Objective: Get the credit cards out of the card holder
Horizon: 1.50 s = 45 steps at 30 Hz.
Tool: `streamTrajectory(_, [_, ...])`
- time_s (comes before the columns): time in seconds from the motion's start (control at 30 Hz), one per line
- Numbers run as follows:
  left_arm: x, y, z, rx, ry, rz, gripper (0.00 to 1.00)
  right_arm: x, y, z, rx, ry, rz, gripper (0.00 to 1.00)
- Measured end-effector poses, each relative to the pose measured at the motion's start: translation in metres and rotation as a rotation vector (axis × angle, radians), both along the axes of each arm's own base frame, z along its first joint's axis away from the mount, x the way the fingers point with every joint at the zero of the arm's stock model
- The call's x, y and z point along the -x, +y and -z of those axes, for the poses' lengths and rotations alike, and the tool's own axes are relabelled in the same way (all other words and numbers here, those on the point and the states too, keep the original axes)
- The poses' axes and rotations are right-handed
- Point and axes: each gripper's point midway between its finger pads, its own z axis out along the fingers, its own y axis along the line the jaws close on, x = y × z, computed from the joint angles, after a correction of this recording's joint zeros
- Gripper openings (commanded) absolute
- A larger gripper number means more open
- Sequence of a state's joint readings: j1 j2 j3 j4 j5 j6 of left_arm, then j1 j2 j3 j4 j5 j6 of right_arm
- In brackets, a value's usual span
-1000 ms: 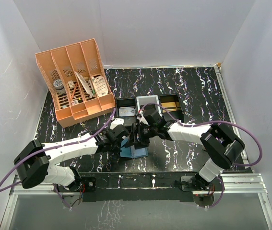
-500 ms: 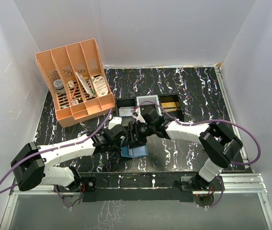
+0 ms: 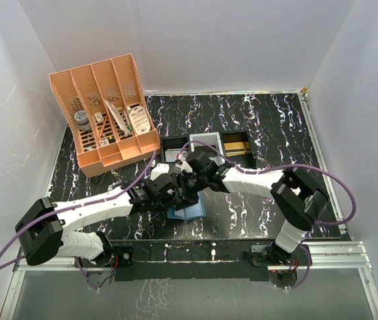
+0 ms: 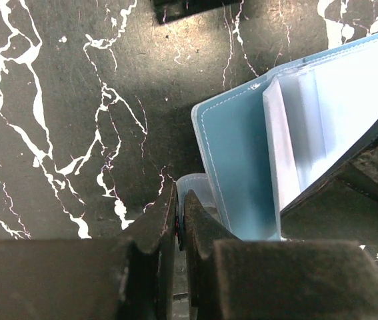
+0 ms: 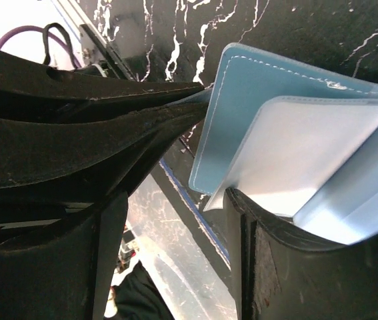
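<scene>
The card holder [image 3: 190, 210] lies open on the black marbled table, teal outside and light blue inside. In the left wrist view its pale pockets [image 4: 329, 93] stand up from the teal cover [image 4: 235, 173]. My left gripper [image 4: 179, 199] is shut on a thin pale flap at the holder's near corner; it also shows in the top view [image 3: 169, 191]. My right gripper [image 5: 179, 220] is open, and its right finger [image 5: 275, 267] sits in front of the pale pocket sleeve [image 5: 309, 147]; in the top view it is [image 3: 187, 187] right beside the left one. No credit card shows clearly.
An orange desk organizer [image 3: 105, 110] stands at the back left. Black and white trays [image 3: 205, 145] sit just behind the grippers. The table's front edge and metal rail [image 3: 242, 250] run close below the holder.
My right gripper has moved left, closer to the left gripper above the holder. My left gripper has barely moved. The holder has stayed in place.
</scene>
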<state>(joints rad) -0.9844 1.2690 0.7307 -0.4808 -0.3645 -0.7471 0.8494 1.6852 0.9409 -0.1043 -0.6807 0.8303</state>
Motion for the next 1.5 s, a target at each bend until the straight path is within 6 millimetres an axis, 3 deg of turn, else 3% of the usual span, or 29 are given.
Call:
streamTrajectory(0.23, [0.0, 0.0, 0.005, -0.015, 0.011, 0.007, 0.0, -0.021, -0.015, -0.009, 0.099, -0.138, 0.085, 0.59])
streamTrajectory(0.4, [0.001, -0.001, 0.007, -0.021, 0.018, 0.015, 0.0, -0.054, -0.041, -0.026, 0.142, -0.233, 0.24, 0.6])
streamTrajectory(0.5, [0.001, -0.001, 0.007, -0.021, 0.018, 0.016, 0.0, -0.064, -0.058, -0.017, 0.18, -0.222, 0.316, 0.58])
streamTrajectory(0.77, [0.002, -0.001, 0.008, -0.025, 0.021, 0.027, 0.0, -0.05, -0.076, 0.029, 0.296, -0.101, 0.333, 0.56])
streamTrajectory(1.2, [0.002, -0.001, 0.008, -0.024, 0.023, 0.033, 0.0, -0.048, -0.084, 0.042, 0.35, -0.081, 0.355, 0.59])
streamTrajectory(1.5, [0.003, -0.001, 0.012, -0.032, 0.036, 0.039, 0.0, -0.046, -0.083, 0.044, 0.346, -0.072, 0.347, 0.51])
